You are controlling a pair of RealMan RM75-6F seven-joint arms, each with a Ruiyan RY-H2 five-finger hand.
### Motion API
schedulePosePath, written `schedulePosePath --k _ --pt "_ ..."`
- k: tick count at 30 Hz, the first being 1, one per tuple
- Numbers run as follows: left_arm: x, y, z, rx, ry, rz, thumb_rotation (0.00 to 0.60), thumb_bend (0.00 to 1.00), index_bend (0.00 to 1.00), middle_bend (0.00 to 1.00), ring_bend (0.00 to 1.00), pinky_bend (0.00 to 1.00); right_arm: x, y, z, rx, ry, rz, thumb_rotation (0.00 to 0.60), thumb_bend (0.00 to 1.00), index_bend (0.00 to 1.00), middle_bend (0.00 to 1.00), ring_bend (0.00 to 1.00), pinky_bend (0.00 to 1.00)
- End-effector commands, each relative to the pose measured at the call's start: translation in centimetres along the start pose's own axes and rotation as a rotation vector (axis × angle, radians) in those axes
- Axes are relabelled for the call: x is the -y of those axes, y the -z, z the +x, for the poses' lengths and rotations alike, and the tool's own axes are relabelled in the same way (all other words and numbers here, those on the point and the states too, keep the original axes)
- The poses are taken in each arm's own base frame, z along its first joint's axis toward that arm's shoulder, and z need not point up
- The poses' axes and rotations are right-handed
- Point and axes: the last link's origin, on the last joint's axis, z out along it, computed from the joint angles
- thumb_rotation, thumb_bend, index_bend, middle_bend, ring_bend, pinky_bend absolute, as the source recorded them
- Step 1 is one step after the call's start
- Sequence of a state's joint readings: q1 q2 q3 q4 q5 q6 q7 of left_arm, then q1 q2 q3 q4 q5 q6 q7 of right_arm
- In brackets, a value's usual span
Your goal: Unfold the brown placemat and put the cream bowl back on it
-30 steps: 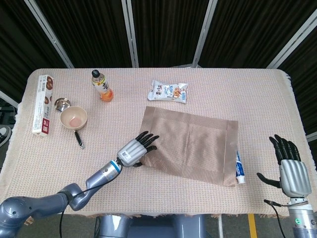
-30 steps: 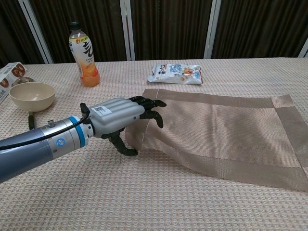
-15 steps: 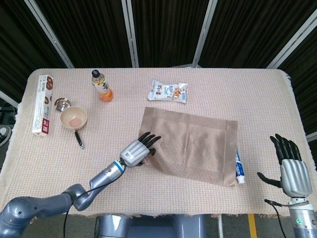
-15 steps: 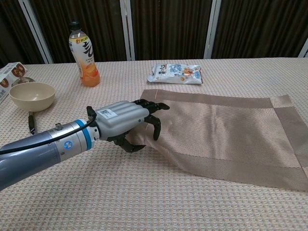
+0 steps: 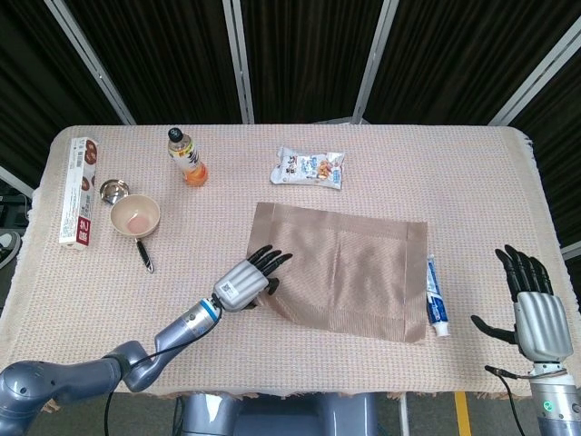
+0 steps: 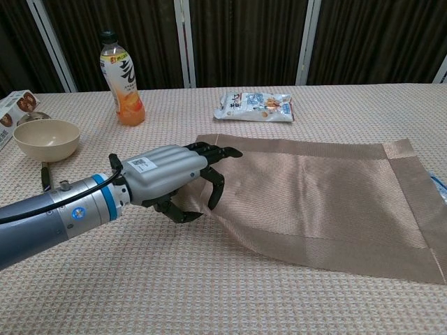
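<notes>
The table (image 5: 436, 163), under a woven beige cloth, carries everything. On it the brown placemat (image 5: 349, 268) lies open near the middle, its long axis running left to right; it is nearly flat, but its near-left corner is lifted off the cloth.

That corner is where the left hand (image 5: 243, 282) works. Its dark fingers (image 6: 209, 157) curl over the mat's left edge with the thumb under the raised corner, so it seems to be pinching the fabric there, though the contact is partly hidden. The mat stretches away to the right from this hand.

The right hand (image 5: 533, 304) hangs off the near-right edge of the table, fingers spread and holding nothing, well apart from the mat and farther still from the bowl.

The cream bowl (image 5: 135, 215) sits on the far-left part of the table, left of and beyond the left hand, well apart from the mat. A small steel cup (image 5: 113, 191) is just beyond it and a dark-handled utensil (image 5: 144, 253) just nearer.

My judgement is that once the corner is laid flat, the bowl falls to the left hand: it is by far the closer, and the carry runs rightward onto the mat.
</notes>
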State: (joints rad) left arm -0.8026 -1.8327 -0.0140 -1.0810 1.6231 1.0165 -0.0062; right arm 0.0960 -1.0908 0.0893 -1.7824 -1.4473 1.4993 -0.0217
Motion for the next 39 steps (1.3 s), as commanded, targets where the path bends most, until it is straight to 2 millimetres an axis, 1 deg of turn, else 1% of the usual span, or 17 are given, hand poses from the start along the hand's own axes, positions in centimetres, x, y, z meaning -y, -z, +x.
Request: schedulePosePath --k 1,6,12,15,17,24,32,39 --pt "0.0 1.6 0.1 0.01 -0.004 -0.009 0.6 0.45 0.66 0.0 0.0 0.0 0.0 0.0 0.0 0.0 0.0 0.001 0.6 0.0 0.0 0.0 0.0 0.0" --pt "-0.2 3.9 0.3 0.054 -0.009 0.004 0.6 0.45 0.66 0.0 0.0 0.0 0.1 0.0 0.1 -0.004 0.0 0.002 0.6 0.0 0.0 0.0 0.0 0.0" --pt "-0.7 7.0 0.3 0.151 0.015 0.044 0.6 0.45 0.66 0.0 0.0 0.0 0.1 0.1 0.2 -0.009 0.0 0.002 0.6 0.0 0.0 0.0 0.0 0.0" --pt "-0.9 8.2 0.4 0.176 0.008 0.054 0.6 0.45 0.65 0.0 0.0 0.0 0.2 0.1 0.3 -0.011 0.0 0.006 0.6 0.0 0.0 0.0 0.0 0.0" --pt "-1.1 9.4 0.5 0.197 0.003 0.068 0.6 0.45 0.65 0.0 0.0 0.0 0.2 0.2 0.4 -0.013 -0.001 0.008 0.6 0.0 0.0 0.0 0.0 0.0" --pt "-1.4 11.8 0.8 0.219 0.0 0.097 0.6 0.45 0.65 0.0 0.0 0.0 0.4 0.4 0.6 -0.021 -0.002 0.014 0.6 0.0 0.0 0.0 0.0 0.0" --pt "-1.9 14.1 0.5 0.255 -0.007 0.113 0.6 0.45 0.65 0.0 0.0 0.0 0.4 0.4 0.8 -0.025 -0.006 0.016 0.6 0.0 0.0 0.0 0.0 0.0" --pt "-2.1 14.8 0.4 0.272 -0.022 0.125 0.6 0.44 0.62 0.0 0.0 0.0 0.4 0.4 0.9 -0.028 -0.008 0.017 0.6 0.0 0.0 0.0 0.0 0.0"
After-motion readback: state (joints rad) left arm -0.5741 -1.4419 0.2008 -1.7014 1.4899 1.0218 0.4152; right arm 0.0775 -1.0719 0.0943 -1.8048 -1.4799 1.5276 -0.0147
